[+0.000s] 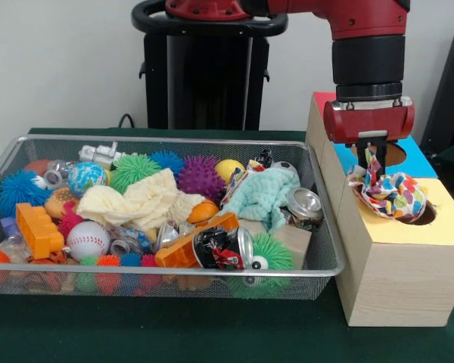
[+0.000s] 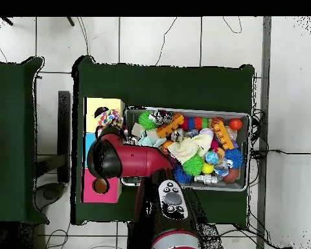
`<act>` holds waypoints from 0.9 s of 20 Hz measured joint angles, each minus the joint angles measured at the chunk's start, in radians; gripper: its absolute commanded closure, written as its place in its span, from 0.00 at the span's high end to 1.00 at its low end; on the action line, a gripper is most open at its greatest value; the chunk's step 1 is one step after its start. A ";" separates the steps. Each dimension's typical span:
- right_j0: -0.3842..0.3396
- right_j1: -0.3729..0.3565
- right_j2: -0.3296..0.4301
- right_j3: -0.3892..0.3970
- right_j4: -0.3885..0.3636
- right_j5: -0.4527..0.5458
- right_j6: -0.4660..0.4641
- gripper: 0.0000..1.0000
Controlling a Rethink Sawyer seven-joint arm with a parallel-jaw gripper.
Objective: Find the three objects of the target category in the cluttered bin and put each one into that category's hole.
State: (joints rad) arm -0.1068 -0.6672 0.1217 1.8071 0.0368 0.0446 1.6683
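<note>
Pincer pinches confetti cloth; crushed can's print unreadable.

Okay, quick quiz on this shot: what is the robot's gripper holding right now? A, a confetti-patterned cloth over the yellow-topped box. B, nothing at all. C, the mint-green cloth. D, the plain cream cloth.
A: in the front view the gripper is shut on the confetti-patterned cloth, which hangs over the yellow-topped box beside its hole, while the cream cloth and mint-green cloth lie in the wire bin.

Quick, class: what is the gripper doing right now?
Gripper: shut on a confetti cloth, beside the yellow box's hole.
</note>
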 measured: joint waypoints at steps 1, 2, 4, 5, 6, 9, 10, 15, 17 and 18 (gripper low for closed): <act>0.000 0.000 0.000 0.000 0.000 0.000 0.000 0.00; 0.000 0.000 0.000 0.000 0.000 0.000 0.000 0.00; -0.001 0.000 0.000 0.000 0.000 0.000 0.000 0.00; -0.001 0.000 0.001 0.000 0.000 0.000 0.000 0.00; -0.002 0.000 0.001 0.000 0.000 0.000 0.000 0.00; -0.002 0.000 0.001 0.000 0.001 0.000 0.000 0.00; -0.001 0.000 0.001 0.000 0.001 0.000 0.000 0.00; 0.003 0.001 -0.004 -0.008 0.013 0.021 0.000 0.00; 0.007 0.001 -0.008 -0.014 0.020 0.037 0.000 0.00; 0.010 0.002 -0.011 -0.019 0.026 0.049 0.000 0.00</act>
State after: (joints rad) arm -0.0972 -0.6655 0.1110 1.7879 0.0625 0.0937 1.6683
